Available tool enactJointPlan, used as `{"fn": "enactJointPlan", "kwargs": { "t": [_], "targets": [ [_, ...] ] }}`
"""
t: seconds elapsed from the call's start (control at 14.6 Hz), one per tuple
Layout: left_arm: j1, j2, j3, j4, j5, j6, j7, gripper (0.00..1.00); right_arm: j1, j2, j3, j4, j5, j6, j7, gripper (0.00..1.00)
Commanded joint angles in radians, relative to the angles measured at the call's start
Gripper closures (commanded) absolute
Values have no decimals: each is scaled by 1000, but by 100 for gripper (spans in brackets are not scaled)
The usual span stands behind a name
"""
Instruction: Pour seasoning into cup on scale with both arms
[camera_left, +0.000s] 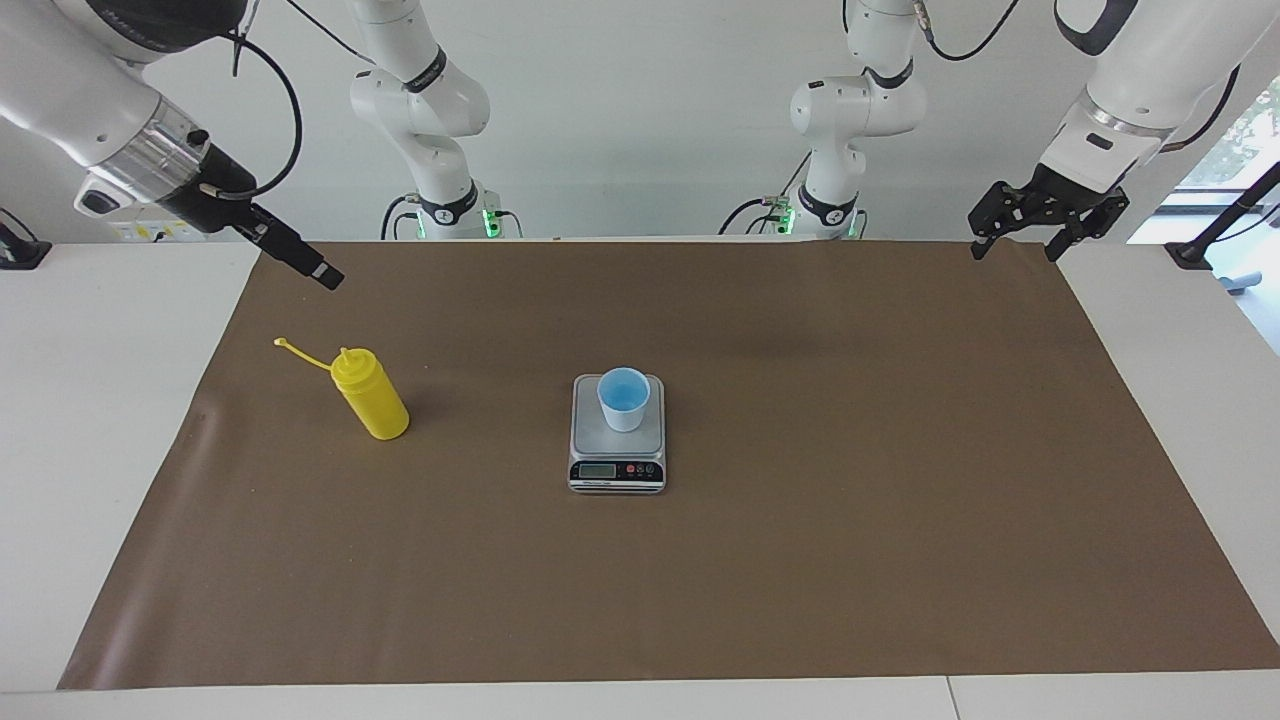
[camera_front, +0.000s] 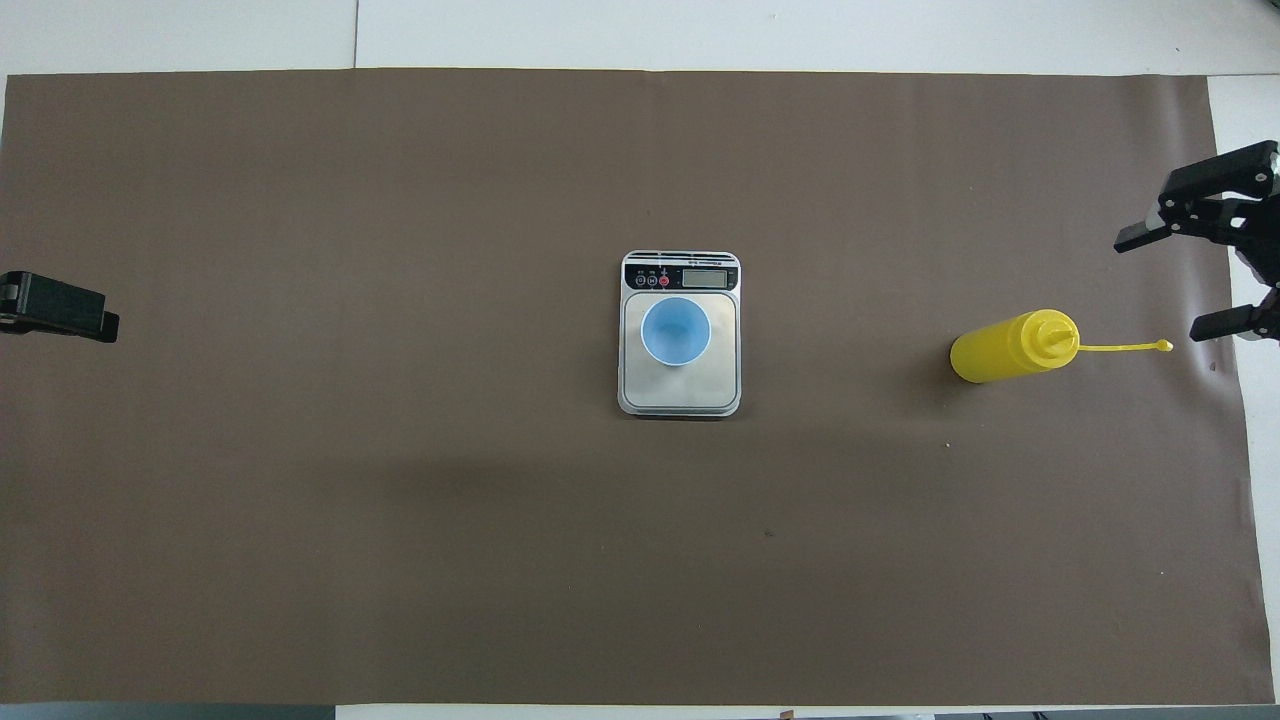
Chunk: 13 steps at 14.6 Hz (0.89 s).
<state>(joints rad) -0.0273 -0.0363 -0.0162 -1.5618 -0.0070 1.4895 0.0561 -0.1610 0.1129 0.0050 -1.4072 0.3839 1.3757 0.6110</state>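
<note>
The seasoning bottle (camera_left: 372, 398) (camera_front: 1005, 347) is yellow and stands upright on the mat toward the right arm's end, its cap strap pointing outward. In the middle of the mat, the light blue cup (camera_left: 624, 398) (camera_front: 676, 332) sits on the platform of the silver scale (camera_left: 617, 472) (camera_front: 680, 398). My right gripper (camera_left: 325, 275) (camera_front: 1180, 283) hangs open and raised over the mat's edge, beside the strap's tip and apart from the bottle. My left gripper (camera_left: 1012, 250) (camera_front: 60, 315) waits open over the mat's edge at the left arm's end.
A brown mat (camera_left: 800, 520) covers most of the white table (camera_left: 100, 450). The two arm bases (camera_left: 455, 215) (camera_left: 825, 210) stand at the mat's edge nearest the robots.
</note>
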Motion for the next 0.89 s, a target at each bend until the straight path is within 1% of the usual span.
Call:
{"fn": "enactJointPlan", "kwargs": {
  "t": [0.0,0.07,0.21,0.27,0.41,0.48,0.55,0.69,0.76,0.82],
  "targets": [
    [0,-22,-2,-27,16,20,-24,0,42,-24,-2,-27,-67,40,-68,0],
    [0,-22,-2,-29,16,20,-24,0,49,-25,10,-27,-151,49,-129,0],
    [0,-24,-2,-34,16,20,-22,0,76,-39,42,-38,-308,68,-325,0],
    [0,-24,-2,-32,16,20,-22,0,95,-44,35,-42,-325,65,-386,0],
    [0,-24,-2,-34,16,20,-21,0,158,-70,-28,-81,-335,62,-422,0],
    [0,-24,-2,-32,16,20,-19,0,181,-103,-36,-128,-345,72,-421,0],
    [1,-24,-2,-32,16,20,-19,0,182,-126,-37,-159,-350,77,-437,0],
    [1,-24,-2,-34,16,21,-19,0,182,-125,-55,-164,-356,88,-648,0],
    [1,-24,-2,-34,16,22,-19,0,182,-127,-80,-168,-355,126,-724,0],
    [1,-24,-2,-34,16,22,-19,0,182,-127,-94,-168,-355,149,-734,0]
  ]
}}
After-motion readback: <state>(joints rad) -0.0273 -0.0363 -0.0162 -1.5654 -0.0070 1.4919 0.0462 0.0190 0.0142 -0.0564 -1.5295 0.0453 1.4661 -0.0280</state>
